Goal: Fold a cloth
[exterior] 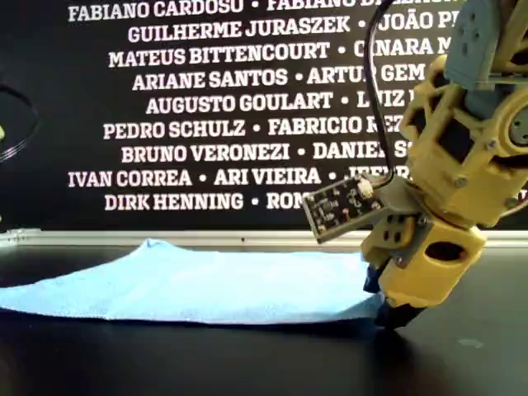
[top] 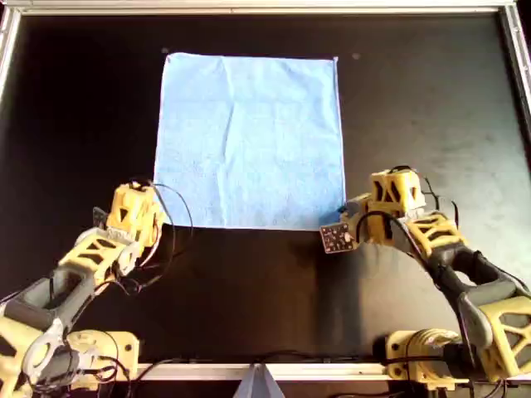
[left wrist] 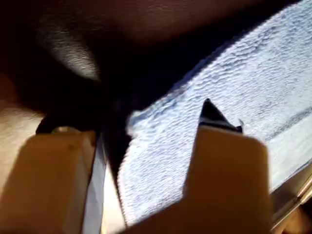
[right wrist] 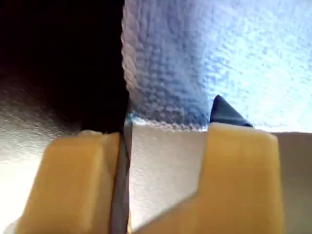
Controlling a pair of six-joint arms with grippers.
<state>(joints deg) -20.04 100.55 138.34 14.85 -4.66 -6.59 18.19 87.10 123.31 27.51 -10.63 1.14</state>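
The light blue cloth (top: 249, 141) lies flat and spread out on the black table, seen low in the exterior view (exterior: 206, 285). My first gripper (top: 347, 217) is at the cloth's near corner on the overhead view's right, tip down at the table (exterior: 394, 318). Its jaws are open, with that corner between them (left wrist: 139, 119) and one fingertip (left wrist: 214, 114) over the cloth (left wrist: 253, 87). My second gripper (top: 156, 217) is at the near corner on the overhead view's left. It is open, and the cloth's (right wrist: 204, 58) corner lies just ahead of its jaws (right wrist: 161, 119).
A metal frame rail (top: 265, 7) borders the black table (top: 265, 290) on all sides. The two arm bases (top: 423, 348) stand at the near rail. A dark banner with white names (exterior: 214, 107) hangs behind the table in the exterior view.
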